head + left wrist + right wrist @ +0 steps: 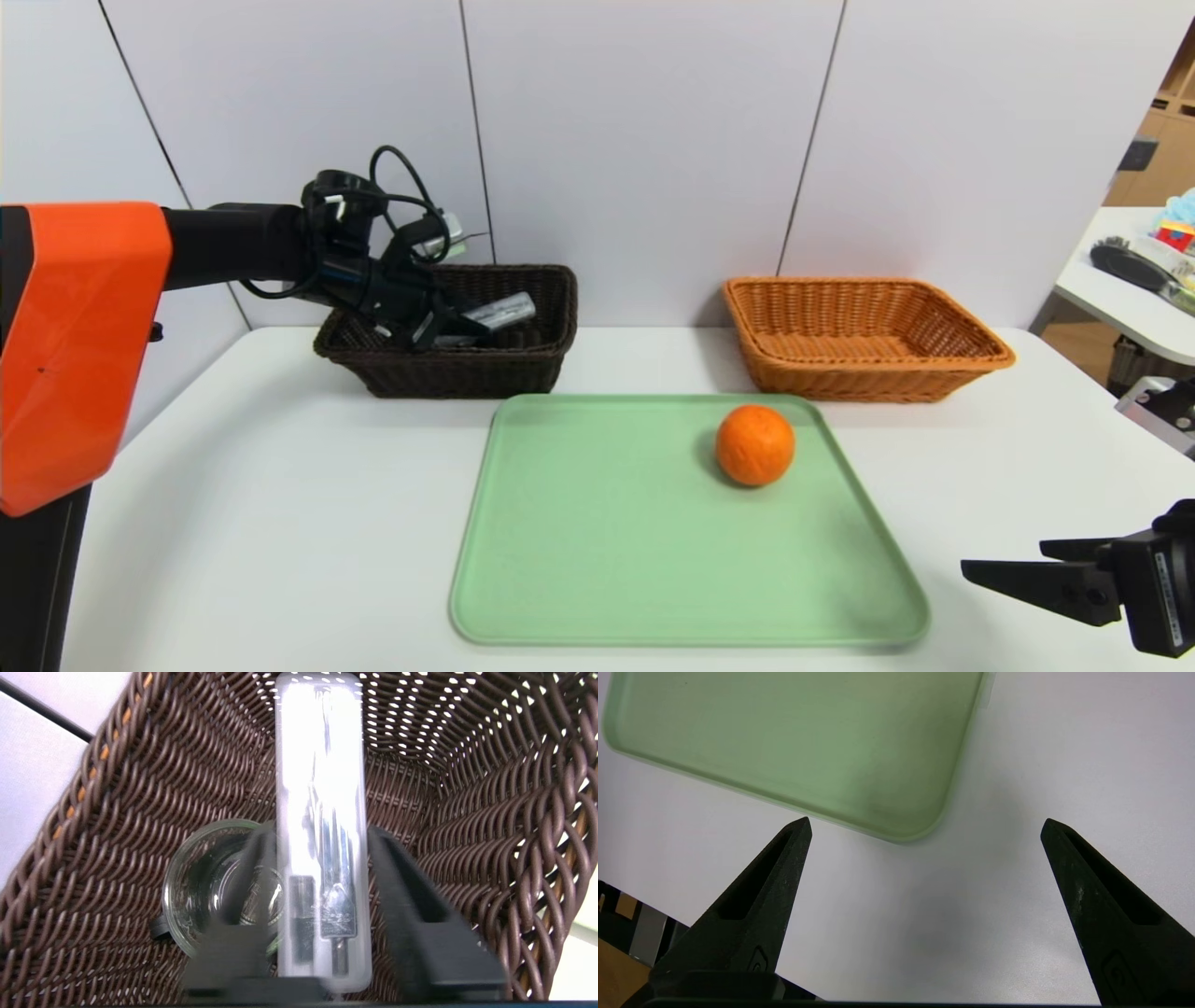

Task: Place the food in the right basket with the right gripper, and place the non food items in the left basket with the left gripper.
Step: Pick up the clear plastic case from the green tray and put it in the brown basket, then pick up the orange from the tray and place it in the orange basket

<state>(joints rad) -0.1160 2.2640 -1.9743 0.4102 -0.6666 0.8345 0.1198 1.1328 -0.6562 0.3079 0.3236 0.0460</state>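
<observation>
Non-food items sit inside your left basket (467, 359), at the white table's (280, 523) far left: the grey case (322, 830) lies between your left gripper's (322, 872) fingers (406, 905), which stand a little apart from its sides, and the glass cup (205, 891) rests on the basket floor beside it. On the green tray (607, 560), your orange (754, 444) waits, near the right basket (864, 338). Your right gripper (924, 828) hangs wide open and holding nothing over the table's near right, beside the tray's corner.
</observation>
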